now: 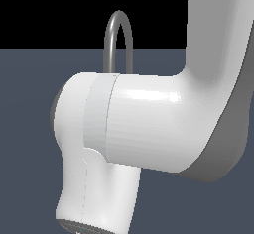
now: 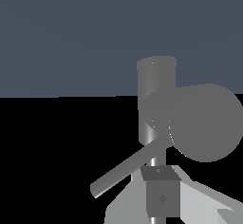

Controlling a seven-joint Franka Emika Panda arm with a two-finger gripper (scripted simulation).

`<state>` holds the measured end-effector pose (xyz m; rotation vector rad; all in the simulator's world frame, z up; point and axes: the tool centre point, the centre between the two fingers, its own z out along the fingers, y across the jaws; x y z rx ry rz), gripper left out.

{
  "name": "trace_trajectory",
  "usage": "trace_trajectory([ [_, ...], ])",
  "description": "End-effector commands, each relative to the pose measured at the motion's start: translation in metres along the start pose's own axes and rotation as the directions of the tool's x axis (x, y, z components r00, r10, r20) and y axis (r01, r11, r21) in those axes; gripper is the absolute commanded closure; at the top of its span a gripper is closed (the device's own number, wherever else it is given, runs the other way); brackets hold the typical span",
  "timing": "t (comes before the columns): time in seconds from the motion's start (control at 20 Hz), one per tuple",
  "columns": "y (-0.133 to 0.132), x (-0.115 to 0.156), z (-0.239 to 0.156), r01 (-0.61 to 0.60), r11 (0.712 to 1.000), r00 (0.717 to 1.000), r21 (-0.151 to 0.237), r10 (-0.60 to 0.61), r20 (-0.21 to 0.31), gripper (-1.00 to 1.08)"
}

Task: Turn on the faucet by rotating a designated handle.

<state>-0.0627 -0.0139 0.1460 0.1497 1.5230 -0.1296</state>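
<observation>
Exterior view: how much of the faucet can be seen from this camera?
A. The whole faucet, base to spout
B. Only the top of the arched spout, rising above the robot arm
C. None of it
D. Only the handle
B. In the exterior view only the arch of the faucet shows above the white robot arm, which fills the picture and hides the base and the handle from this camera.

Arm [image 1: 149,124]: glossy white rounded links, fat cylindrical segments joined by smooth elbows. Pale grey band rings one joint; dark grey caps show at joint ends and along the shaded rear edge. Wrist view: gripper [image 2: 161,197] body light grey, angular, with a darker grey block at centre carrying two small diamond-shaped marks.
</observation>
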Motion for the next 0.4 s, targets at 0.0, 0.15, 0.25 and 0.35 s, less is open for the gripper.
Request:
trace_trajectory([
  [0.0, -0.017, 0.023, -0.004, 0.01, 1.0, 0.999, 0.026, -0.009, -0.036, 1.08],
  [0.15, -0.026, 0.032, -0.004, 0.013, 0.999, 0.999, 0.039, -0.011, -0.038, 1.08],
  [0.25, -0.033, 0.039, -0.004, 0.014, 0.999, 0.999, 0.048, -0.013, -0.04, 1.08],
  [0.35, -0.036, 0.042, -0.004, 0.015, 0.999, 0.999, 0.052, -0.013, -0.041, 1.08],
])
